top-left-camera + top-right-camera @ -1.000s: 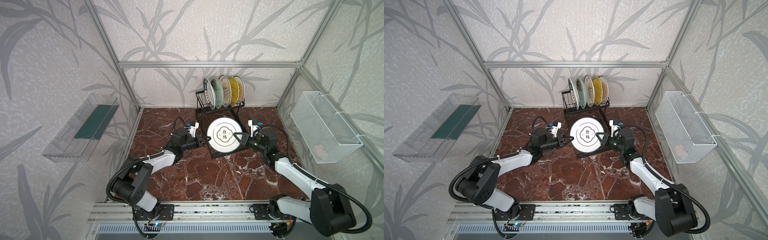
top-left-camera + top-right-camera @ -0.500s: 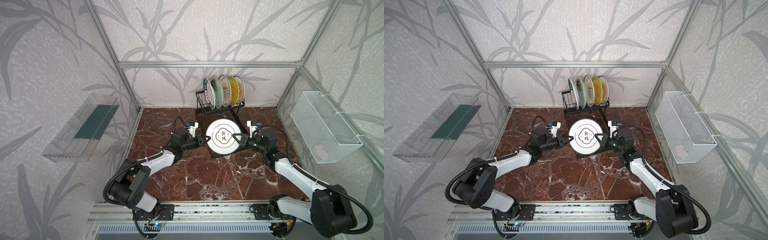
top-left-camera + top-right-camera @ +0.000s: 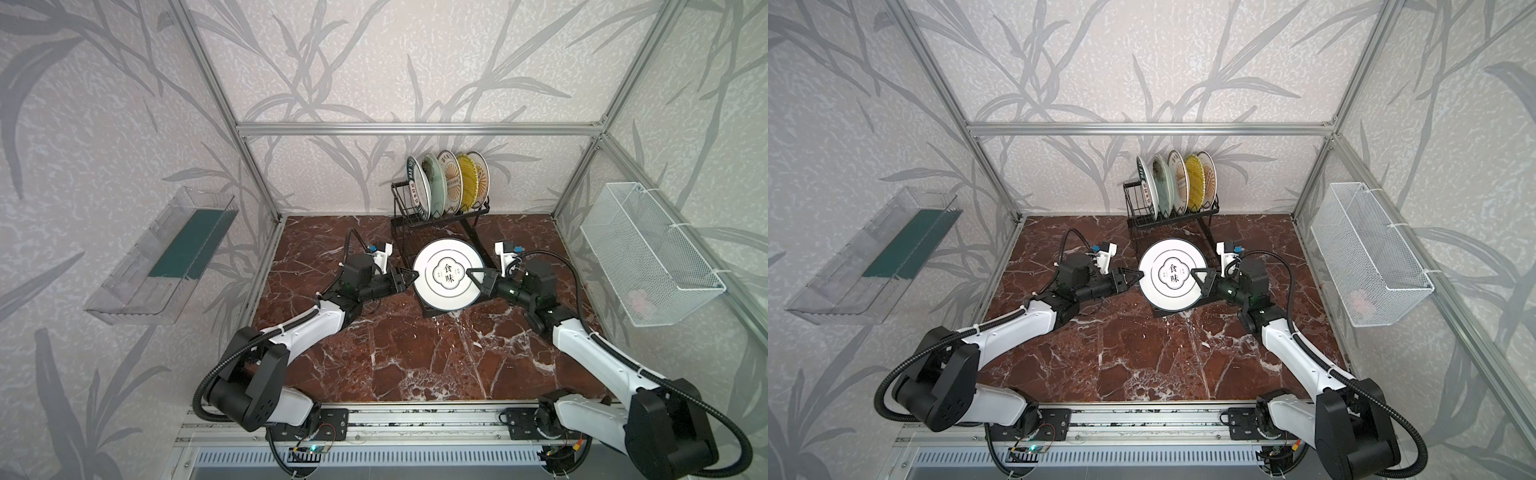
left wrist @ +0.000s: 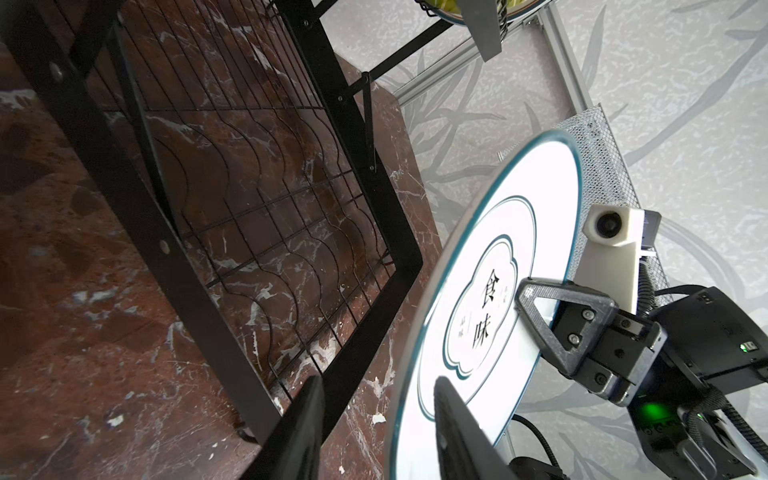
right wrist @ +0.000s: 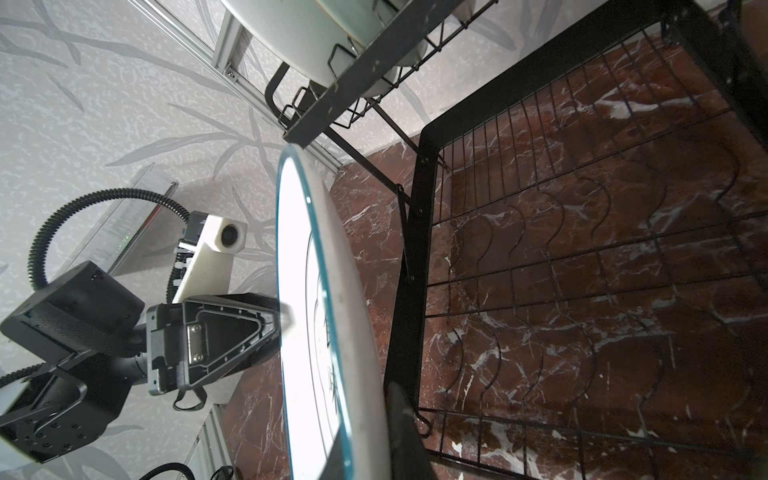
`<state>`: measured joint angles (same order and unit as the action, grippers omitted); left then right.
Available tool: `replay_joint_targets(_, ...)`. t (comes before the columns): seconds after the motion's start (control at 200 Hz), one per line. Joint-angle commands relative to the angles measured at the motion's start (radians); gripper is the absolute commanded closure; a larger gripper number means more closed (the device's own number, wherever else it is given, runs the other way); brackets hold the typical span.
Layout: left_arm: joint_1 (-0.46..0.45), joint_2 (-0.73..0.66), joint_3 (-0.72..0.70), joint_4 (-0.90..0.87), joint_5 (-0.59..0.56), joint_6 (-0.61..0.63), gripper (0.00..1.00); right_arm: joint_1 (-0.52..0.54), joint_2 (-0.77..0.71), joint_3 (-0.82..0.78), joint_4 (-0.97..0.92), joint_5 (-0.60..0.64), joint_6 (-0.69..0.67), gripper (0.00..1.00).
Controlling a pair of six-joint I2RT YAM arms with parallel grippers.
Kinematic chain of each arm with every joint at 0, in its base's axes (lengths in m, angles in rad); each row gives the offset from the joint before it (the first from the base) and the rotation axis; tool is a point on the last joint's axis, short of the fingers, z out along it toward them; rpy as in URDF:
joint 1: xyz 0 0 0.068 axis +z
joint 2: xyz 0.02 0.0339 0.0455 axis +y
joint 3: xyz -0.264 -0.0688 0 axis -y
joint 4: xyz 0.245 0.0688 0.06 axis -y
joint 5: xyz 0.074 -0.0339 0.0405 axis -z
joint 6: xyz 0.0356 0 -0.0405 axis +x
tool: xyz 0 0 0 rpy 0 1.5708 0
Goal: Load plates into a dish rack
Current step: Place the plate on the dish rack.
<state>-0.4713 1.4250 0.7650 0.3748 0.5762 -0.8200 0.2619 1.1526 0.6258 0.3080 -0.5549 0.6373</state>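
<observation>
Left wrist view: your left gripper (image 4: 378, 380) stood open astride the rim of the emblem plate (image 4: 548, 216), clamping nothing. The right gripper (image 4: 528, 293) pinched the opposite rim (likely to carry it alone), holding it tilted above the grid base of the dish rack (image 4: 166, 249). Behind, five plates (image 3: 451, 185) stood in the upright slots, with a red marble tabletop (image 3: 415, 353) below and leaf-papered walls (image 3: 374, 62) around.

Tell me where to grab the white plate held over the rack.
Grip the plate by its thin rim from the right, one finger on its face, one underneath. It is broad, flat and tilted above the rack, so only the edge fits; the right tool pinches it there.
</observation>
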Motion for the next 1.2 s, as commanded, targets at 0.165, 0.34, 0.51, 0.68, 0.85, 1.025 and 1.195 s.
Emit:
replay_joint_targets(0.165, -0.001, -0.095, 0.037, -0.189, -0.132, 0.144, 0.53, 0.008, -0.046, 0.030, 0.009, 0.021, -0.040, 1.00)
replay_joint_targets(0.34, 0.001, -0.172, 0.045, -0.353, -0.249, 0.236, 0.52, 0.023, -0.063, 0.045, -0.038, 0.052, -0.076, 1.00)
replay_joint_targets(0.51, 0.007, -0.220, 0.058, -0.481, -0.323, 0.330, 0.52, 0.052, -0.079, 0.052, -0.035, 0.043, -0.115, 1.00)
replay_joint_targets(0.68, 0.025, -0.254, 0.081, -0.589, -0.395, 0.388, 0.51, 0.098, -0.098, 0.077, -0.069, 0.055, -0.172, 1.00)
replay_joint_targets(0.85, 0.033, -0.280, 0.064, -0.596, -0.426, 0.388, 0.51, 0.143, -0.123, 0.096, -0.102, 0.090, -0.223, 1.00)
replay_joint_targets(1.025, 0.036, -0.284, 0.051, -0.593, -0.423, 0.389, 0.51, 0.173, -0.149, 0.117, -0.121, 0.110, -0.261, 1.00)
replay_joint_targets(1.195, 0.036, -0.302, 0.055, -0.625, -0.430, 0.416, 0.51, 0.203, -0.163, 0.151, -0.143, 0.113, -0.332, 1.00)
